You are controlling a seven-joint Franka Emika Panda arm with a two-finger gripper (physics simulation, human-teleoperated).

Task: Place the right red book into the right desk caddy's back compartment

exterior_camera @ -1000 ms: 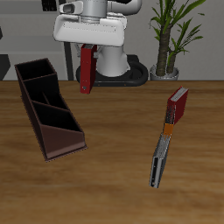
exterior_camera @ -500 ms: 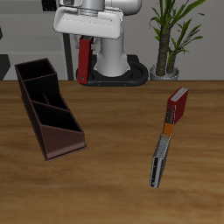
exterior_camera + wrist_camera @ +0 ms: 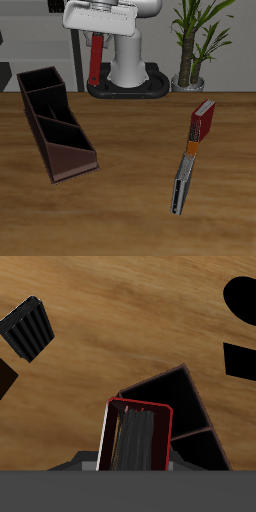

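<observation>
The right red book point(image 3: 96, 62), long, slim and dark red, hangs upright in the air below my gripper point(image 3: 98, 36), which is shut on its upper end. In the wrist view the right red book point(image 3: 137, 439) shows end-on, with a pale page edge. The right desk caddy point(image 3: 55, 122) lies on the table nearer the front edge than the book and to one side of it. Its back compartment point(image 3: 41, 82) is the squarish section at the tall end, open and black inside. The wrist view shows the right desk caddy point(image 3: 180, 406) below the book.
A brighter red book with an orange end point(image 3: 202, 123) and a grey-black book point(image 3: 182, 181) lie on the table at the other side. A potted plant point(image 3: 196, 45) and the robot's base point(image 3: 128, 72) stand at the back.
The gripper has risen with the red book over the last second, and the book now hangs higher above the table.
</observation>
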